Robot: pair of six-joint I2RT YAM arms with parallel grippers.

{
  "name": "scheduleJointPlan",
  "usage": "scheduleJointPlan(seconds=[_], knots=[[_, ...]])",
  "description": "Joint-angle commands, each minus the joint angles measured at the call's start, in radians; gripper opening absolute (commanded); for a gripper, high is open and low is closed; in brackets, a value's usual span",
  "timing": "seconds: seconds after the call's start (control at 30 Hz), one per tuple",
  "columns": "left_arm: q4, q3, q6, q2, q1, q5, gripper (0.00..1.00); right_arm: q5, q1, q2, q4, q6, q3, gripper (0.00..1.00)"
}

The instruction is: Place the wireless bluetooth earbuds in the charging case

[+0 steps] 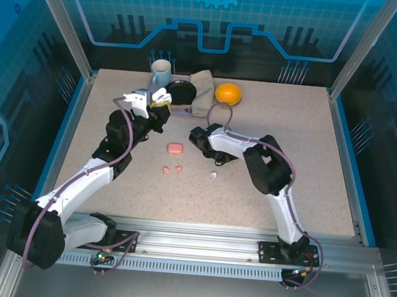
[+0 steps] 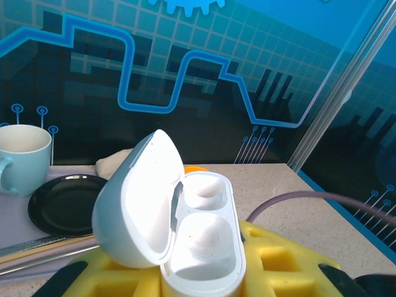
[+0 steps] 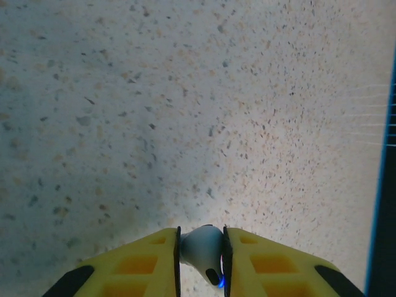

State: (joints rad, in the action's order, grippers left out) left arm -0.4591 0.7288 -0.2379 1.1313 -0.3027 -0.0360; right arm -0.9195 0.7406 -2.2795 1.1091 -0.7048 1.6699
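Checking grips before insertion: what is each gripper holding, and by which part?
Left gripper clamps the open white charging case by its lower half. Right gripper pinches a white earbud across its rounded body.

My left fingers are yellow, and the open case between them is glossy white (pale grey along the lid's rim). Beyond it sit a pale blue mug and a black plate. My right fingers, yellow too, flank a white earbud with a blue spot, over the beige, dark-speckled table.
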Motion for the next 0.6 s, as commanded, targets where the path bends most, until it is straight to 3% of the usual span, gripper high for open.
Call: scheduleJointPlan(seconds=[0.0, 0.07, 0.13, 0.2, 0.4, 0.57], knots=[[-0.059, 0.029, -0.015, -0.017, 0.008, -0.019, 0.00, -0.126, 0.054, -0.110, 0.193, -0.092, 0.121, 0.25], [-0.060, 0.026, -0.015, -0.022, 0.008, -0.018, 0.00, -0.135, 0.083, -0.163, 0.252, -0.106, 0.200, 0.29], [-0.061, 0.025, -0.015, -0.027, 0.008, -0.015, 0.00, -0.126, 0.119, -0.194, 0.267, -0.096, 0.256, 0.43], [-0.062, 0.023, -0.017, -0.030, 0.009, -0.016, 0.00, -0.103, 0.156, -0.210, 0.273, -0.095, 0.303, 0.52], [-0.059, 0.026, -0.018, -0.033, 0.008, -0.019, 0.00, -0.042, 0.209, -0.118, 0.251, -0.121, 0.318, 0.53], [-0.056, 0.032, -0.026, -0.030, 0.008, -0.027, 0.00, 0.051, 0.156, 0.074, 0.119, -0.100, 0.168, 0.53]])
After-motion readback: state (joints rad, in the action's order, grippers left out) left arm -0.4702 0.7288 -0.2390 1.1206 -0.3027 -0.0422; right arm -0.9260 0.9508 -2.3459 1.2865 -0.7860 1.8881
